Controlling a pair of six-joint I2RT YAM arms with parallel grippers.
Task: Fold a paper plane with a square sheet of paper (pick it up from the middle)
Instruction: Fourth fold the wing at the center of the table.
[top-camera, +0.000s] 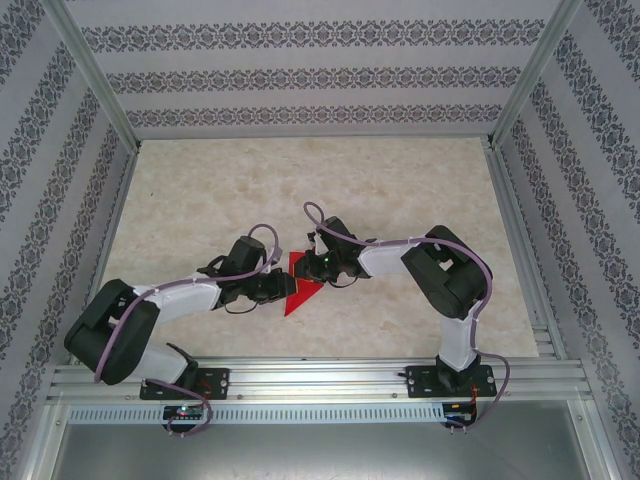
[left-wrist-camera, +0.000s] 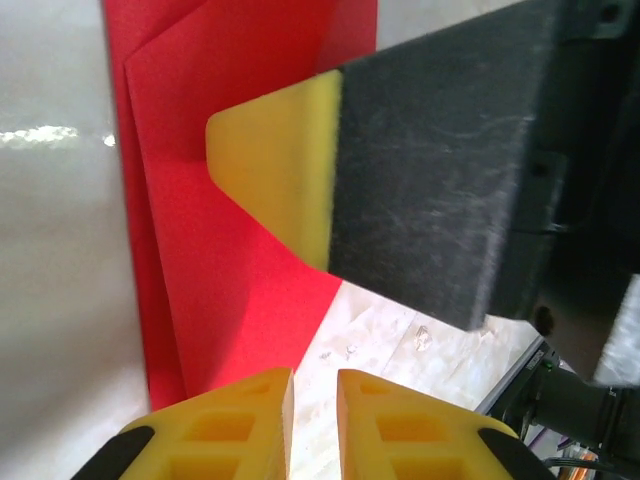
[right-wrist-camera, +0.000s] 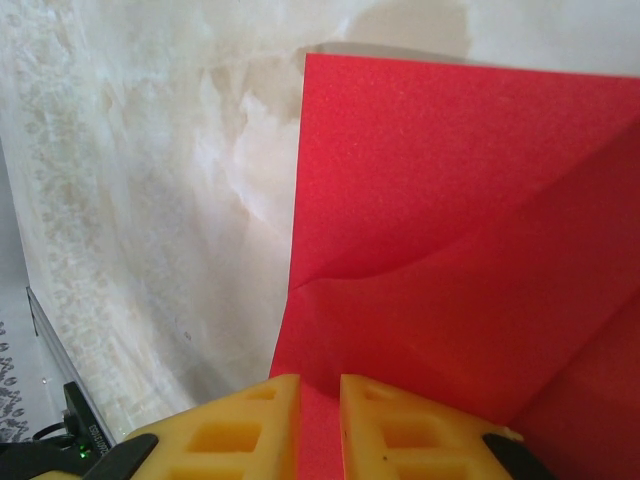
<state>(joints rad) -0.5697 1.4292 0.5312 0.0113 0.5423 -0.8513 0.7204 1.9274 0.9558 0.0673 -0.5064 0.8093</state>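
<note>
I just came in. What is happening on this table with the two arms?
Two robot arms are folding a red paper sheet at the middle of the table. It carries folded flaps but is no plane yet. The right gripper has a fingertip laid over the paper, and the left gripper sits at its edge. Both jaws stand nearly together; whether they pinch paper is unclear.

I work in a lab test booth. Aluminium posts (top-camera: 92, 78) frame walls (top-camera: 300, 60) of patterned paper around my marbled table (top-camera: 400, 180), and my bases (top-camera: 450, 380) are bolted to a metal rail (top-camera: 320, 372) at its near edge.
</note>
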